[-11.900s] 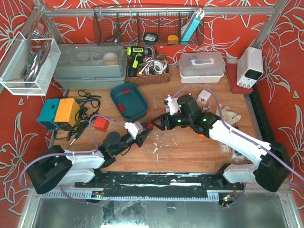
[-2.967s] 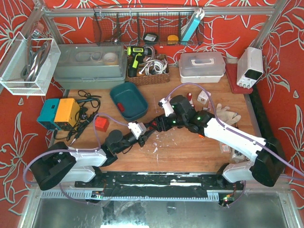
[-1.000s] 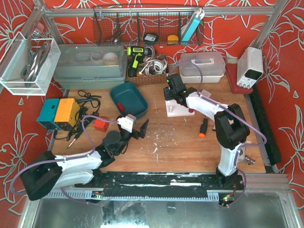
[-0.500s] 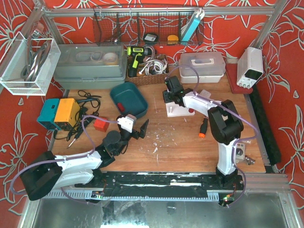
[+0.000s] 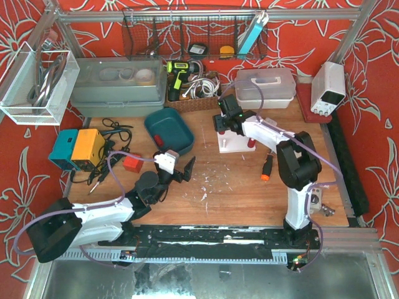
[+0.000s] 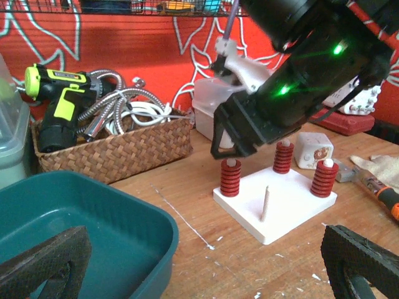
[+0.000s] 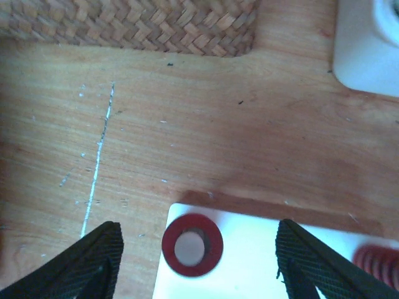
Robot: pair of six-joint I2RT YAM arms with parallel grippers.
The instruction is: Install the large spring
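The large red spring (image 7: 192,245) sits upright over a peg at a corner of the white base plate (image 7: 262,274). My right gripper (image 7: 197,225) hovers straight above it, open, its fingers (image 7: 93,265) well clear on either side. In the left wrist view that same spring (image 6: 230,177) stands under the right gripper (image 6: 240,140), with two more red springs (image 6: 324,179) on other pegs and one bare peg (image 6: 265,204). My left gripper (image 5: 179,170) is open and holds nothing, in front of the plate (image 5: 237,147).
A teal tray (image 5: 169,132) lies left of the plate. A wicker basket (image 5: 193,93) with a drill and a white lidded box (image 5: 265,87) stand behind. An orange-handled screwdriver (image 5: 266,167) lies to the right, a red block (image 5: 131,163) to the left.
My right gripper has opened and let go of the spring, which now stands on its peg. The left arm has not moved.
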